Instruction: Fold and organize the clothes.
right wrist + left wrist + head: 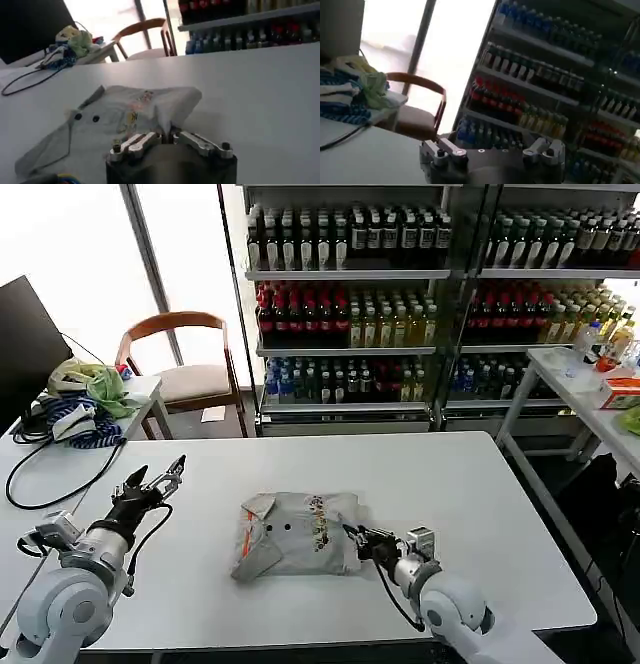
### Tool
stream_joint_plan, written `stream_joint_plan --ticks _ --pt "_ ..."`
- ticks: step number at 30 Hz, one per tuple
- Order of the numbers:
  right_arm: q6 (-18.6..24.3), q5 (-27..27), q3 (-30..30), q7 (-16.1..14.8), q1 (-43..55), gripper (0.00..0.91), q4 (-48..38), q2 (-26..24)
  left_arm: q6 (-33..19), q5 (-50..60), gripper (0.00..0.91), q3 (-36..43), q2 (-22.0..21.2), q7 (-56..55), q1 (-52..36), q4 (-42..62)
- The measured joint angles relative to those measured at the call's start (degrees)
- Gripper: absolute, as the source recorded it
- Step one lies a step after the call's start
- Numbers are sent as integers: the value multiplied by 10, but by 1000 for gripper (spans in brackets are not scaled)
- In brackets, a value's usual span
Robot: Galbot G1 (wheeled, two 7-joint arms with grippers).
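- A white table point(480, 484) fills the foreground of the head view, with a folded light grey shirt point(295, 534) lying near the middle of its front half.
- The shirt is a compact bundle: its orange-trimmed collar is on the robot's left side, two dark buttons sit near the centre, and a small multicoloured print runs along the right part.
- The right gripper point(353, 536) is low at the shirt's right edge. In the right wrist view its fingers point(131, 143) are drawn close together with a fold of grey cloth rising between them, so it appears to be pinching the shirt's edge.
- The left gripper point(158, 477) is raised above bare tabletop, well apart from the shirt on the robot's left. Its fingers are spread open and hold nothing.
- A side desk point(40, 464) at far left carries a green-yellow cloth bundle point(105, 387) and a looped black cable point(85, 432).
- A wooden chair point(185, 354) stands behind the table.
- Shelves of bottles point(350, 294) line the back wall.
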Motion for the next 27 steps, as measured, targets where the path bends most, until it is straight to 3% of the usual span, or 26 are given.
stream_joint_plan --ticks 15,22,27 --pt "19 -47 41 24 -11 907 26 -2 0 -1 907 0 8 2 4 -8" --pt "33 -104 -6 46 33 907 6 47 0 -1 907 0 7 1 6 -9" --pt "19 -145 -50 55 71 907 -30 88 0 -1 907 -5 4 1 10 -11"
